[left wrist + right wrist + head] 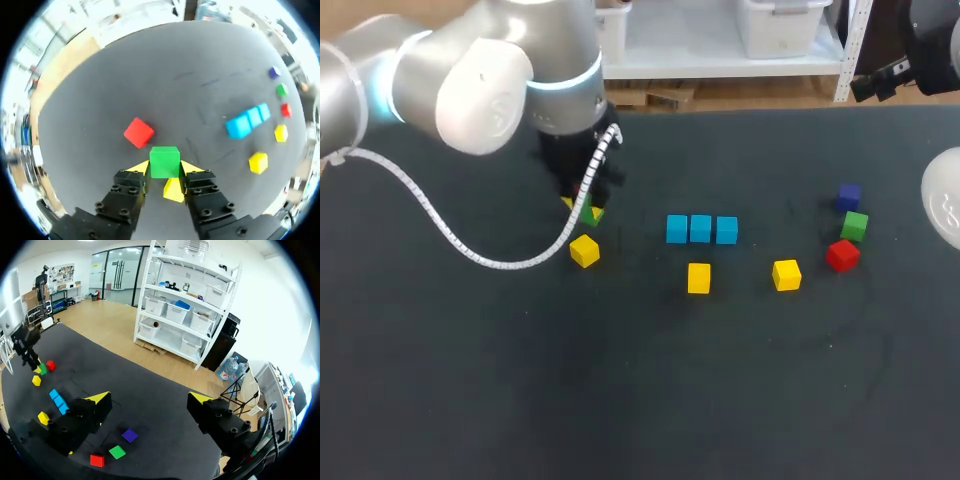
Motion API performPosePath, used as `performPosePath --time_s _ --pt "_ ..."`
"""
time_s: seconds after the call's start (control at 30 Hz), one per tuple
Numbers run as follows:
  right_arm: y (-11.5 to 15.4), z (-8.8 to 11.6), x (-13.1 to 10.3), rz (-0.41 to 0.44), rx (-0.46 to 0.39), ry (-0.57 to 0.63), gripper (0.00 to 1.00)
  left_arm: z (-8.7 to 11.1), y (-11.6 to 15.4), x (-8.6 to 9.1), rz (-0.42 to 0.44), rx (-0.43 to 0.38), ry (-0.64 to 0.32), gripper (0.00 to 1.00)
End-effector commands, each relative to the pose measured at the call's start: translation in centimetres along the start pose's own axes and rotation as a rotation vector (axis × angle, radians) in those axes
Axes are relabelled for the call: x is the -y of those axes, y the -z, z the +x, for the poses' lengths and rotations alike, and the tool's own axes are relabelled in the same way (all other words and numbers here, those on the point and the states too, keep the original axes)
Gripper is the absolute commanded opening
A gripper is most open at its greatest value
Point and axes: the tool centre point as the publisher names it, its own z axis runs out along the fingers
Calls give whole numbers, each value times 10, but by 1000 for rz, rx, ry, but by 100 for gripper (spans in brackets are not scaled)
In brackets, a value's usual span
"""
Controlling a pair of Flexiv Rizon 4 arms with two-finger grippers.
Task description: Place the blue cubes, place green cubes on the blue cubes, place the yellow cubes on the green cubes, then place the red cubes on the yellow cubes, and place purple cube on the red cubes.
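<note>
My left gripper (165,168) is shut on a green cube (164,161), at the table's left in the head view (591,213). A red cube (138,132) lies just ahead of it and a yellow cube (173,190) under it. Three blue cubes (700,229) stand in a touching row mid-table. In front of the row are two more yellow cubes (698,277) (786,274). At the right sit a red cube (842,255), a green cube (854,225) and a purple cube (849,196). My right gripper (150,399) hangs open and empty high above that right group.
The left arm's white cable (450,235) loops over the table to the left of the cubes. My right arm (945,205) shows at the right edge of the head view. Bare dark tabletop (650,390) spreads across the front.
</note>
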Motion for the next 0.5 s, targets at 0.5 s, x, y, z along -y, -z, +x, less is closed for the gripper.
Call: performPosePath --time_s 0.5 --pt "1 0 0 3 0 0 100 -23 84 -17 65 115 -552 0"
